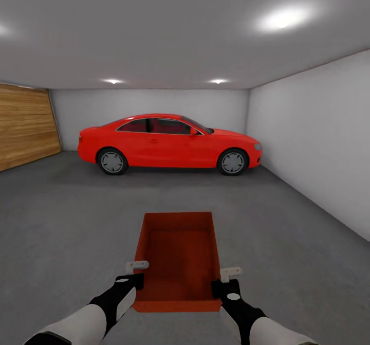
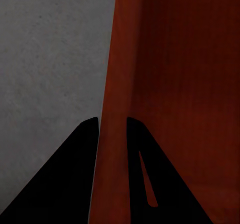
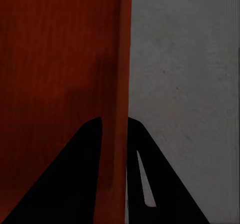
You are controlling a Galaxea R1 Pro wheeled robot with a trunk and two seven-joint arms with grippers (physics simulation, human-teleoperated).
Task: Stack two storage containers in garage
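Grippers pinch the bin's (image 1: pixel 177 255) side walls at lower centre: left gripper (image 2: pixel 112 121) and right gripper (image 3: pixel 115 120) each nearly shut on a thin wall. Lower it level onto the grey floor (image 1: pixel 61 221), short of the red car (image 1: pixel 169 142) beyond.

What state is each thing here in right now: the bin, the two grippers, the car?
Bin: upright, empty, carried by its side walls.
Left gripper: jaws shut on the bin's wall.
Right gripper: jaws shut on the opposite wall.
Car: parked, doors closed.
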